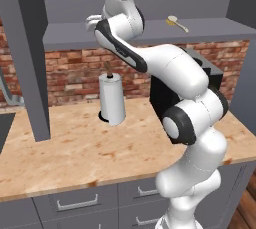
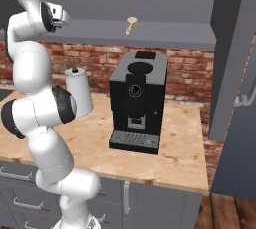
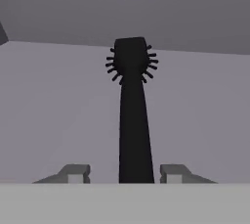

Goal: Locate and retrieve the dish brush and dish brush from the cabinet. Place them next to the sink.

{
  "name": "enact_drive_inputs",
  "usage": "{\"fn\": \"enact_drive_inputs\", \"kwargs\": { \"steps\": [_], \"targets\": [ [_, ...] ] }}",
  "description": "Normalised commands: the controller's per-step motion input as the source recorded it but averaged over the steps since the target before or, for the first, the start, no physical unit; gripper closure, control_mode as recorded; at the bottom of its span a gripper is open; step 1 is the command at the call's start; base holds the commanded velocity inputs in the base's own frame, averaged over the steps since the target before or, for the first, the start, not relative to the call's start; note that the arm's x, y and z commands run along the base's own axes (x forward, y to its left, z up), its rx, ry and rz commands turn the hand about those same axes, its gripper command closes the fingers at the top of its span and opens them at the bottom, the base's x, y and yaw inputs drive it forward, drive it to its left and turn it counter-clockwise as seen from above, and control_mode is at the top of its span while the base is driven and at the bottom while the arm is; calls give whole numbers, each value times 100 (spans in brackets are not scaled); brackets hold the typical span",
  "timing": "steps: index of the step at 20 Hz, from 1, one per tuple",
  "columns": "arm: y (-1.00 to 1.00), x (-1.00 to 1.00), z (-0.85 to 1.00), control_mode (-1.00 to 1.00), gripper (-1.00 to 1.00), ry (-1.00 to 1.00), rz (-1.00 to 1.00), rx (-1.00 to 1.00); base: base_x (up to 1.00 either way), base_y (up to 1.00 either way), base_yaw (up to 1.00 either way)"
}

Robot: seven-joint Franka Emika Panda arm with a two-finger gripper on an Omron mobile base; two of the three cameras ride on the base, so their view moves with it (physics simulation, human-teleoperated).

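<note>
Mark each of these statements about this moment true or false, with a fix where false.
1. The black brush lies between the claw's fingertips in the hand view. True.
2. The cream brush lies on the counter beside the coffee machine. False: it lies on the cabinet shelf, above the machine.
3. A paper towel roll stands upright on the wooden counter. True.
4. The claw is clamped tight on the black brush. False: gaps show on both sides of the handle.
</note>
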Motion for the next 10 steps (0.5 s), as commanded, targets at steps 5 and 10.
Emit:
{"fn": "enact_drive_inputs", "kwargs": {
  "steps": [5,10],
  "targets": [
    [0,0,0,-100,100,0,0,0,0,0,0],
    [0,-1,0,-100,100,0,0,0,0,0,0]
  ]
}}
